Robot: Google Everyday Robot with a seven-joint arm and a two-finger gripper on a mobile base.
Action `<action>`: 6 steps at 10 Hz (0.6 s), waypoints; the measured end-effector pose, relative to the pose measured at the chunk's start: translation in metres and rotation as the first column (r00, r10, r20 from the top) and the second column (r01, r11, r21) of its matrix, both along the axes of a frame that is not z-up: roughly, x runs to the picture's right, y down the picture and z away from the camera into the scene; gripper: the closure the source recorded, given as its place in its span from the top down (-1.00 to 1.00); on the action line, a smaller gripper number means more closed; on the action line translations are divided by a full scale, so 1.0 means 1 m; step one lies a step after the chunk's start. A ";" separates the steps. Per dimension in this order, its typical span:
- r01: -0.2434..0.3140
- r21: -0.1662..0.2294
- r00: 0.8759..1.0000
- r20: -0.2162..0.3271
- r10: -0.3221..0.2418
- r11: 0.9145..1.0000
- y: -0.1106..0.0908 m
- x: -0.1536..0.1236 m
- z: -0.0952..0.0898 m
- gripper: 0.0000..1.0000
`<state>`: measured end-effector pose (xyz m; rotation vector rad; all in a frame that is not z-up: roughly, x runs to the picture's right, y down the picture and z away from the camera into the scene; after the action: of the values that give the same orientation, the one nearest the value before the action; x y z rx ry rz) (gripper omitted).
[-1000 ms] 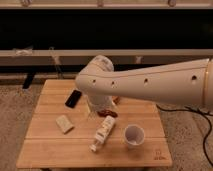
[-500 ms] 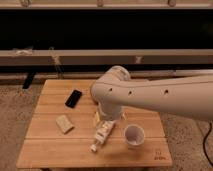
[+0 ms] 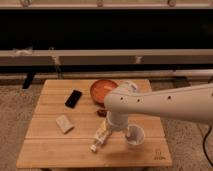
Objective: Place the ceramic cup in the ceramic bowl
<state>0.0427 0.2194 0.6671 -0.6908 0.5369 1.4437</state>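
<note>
Pincer (image 3: 116, 128) spread, empty, low beneath arm. Small white handleless ceramic cup (image 3: 135, 136) just beside it, camera-right; orange-red shallow ceramic bowl (image 3: 102, 89) beyond it. Risk: off-centre descent tips cup or nudges long white labelled bottle (image 3: 102, 138) alongside.

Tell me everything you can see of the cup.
The cup is small, white and round, with no handle showing, and looks ceramic. It stands upright, mouth up, greyish inside, on the wooden table near the front right. Nothing holds it: the gripper hangs open just to its left, under the arm, above the bottle. Whether the arm brushes its rim cannot be told. The bowl sits farther back.
</note>
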 end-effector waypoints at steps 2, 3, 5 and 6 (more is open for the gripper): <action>-0.024 -0.037 0.999 -0.039 0.023 0.999 0.013 0.014 0.004 0.60; -0.033 -0.049 0.998 -0.050 0.031 0.998 0.017 0.018 0.006 0.60; -0.045 -0.073 0.997 -0.068 0.041 0.996 0.027 0.023 0.018 0.60; -0.050 -0.068 0.996 -0.076 0.045 0.996 0.027 0.026 0.024 0.53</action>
<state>0.0690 0.2469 0.6909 -0.7117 0.6354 1.5057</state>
